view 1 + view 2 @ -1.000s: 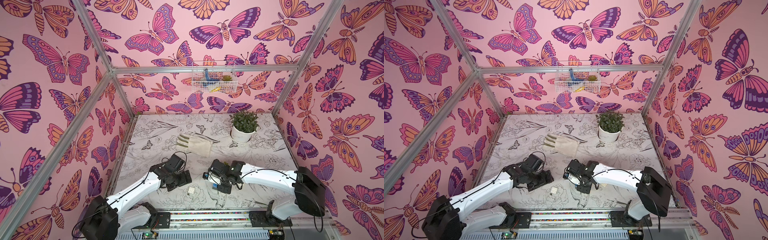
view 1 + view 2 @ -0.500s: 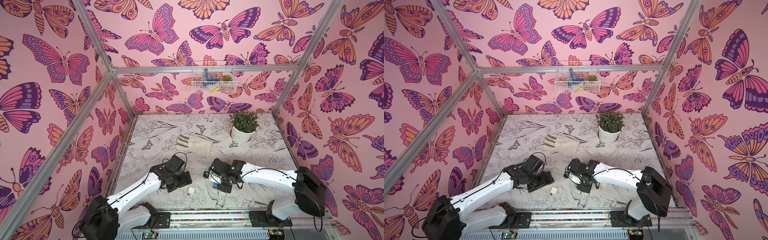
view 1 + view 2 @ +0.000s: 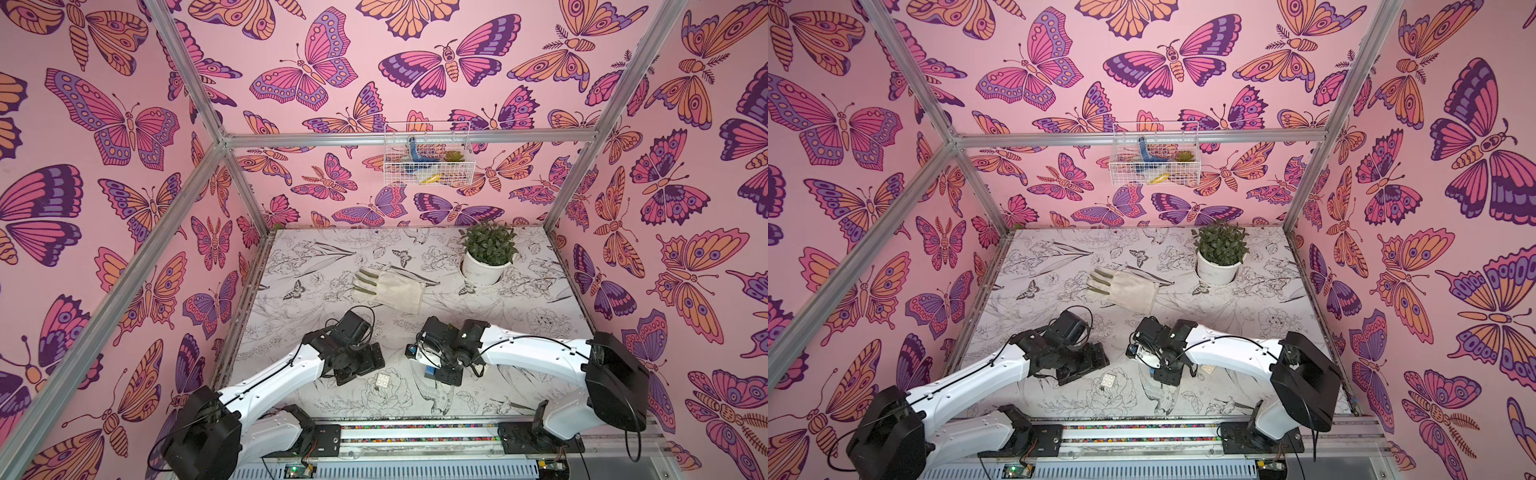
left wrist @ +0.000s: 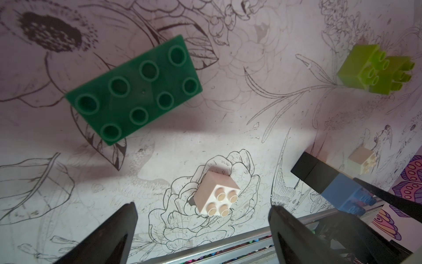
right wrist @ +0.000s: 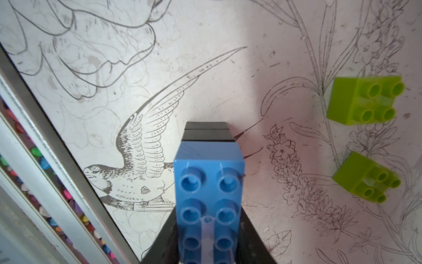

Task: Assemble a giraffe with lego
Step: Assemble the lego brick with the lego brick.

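My right gripper (image 5: 207, 240) is shut on a long blue brick (image 5: 209, 182) that has two black bricks (image 5: 207, 132) stuck under it. It holds them just above the mat. My left gripper (image 4: 202, 206) is open and hovers over a white square brick (image 4: 215, 194) standing on the mat, which shows in both top views (image 3: 382, 380). A long dark green brick (image 4: 134, 90) lies studs up beyond it. Two lime bricks (image 5: 363, 100) (image 5: 365, 178) lie studs up close together. A second white brick (image 4: 362, 160) lies under the right arm.
A cloth glove (image 3: 390, 286) lies mid-table and a potted plant (image 3: 486, 253) stands at the back right. A wire basket (image 3: 428, 158) hangs on the back wall. The metal front rail (image 3: 415, 432) runs in front of both grippers.
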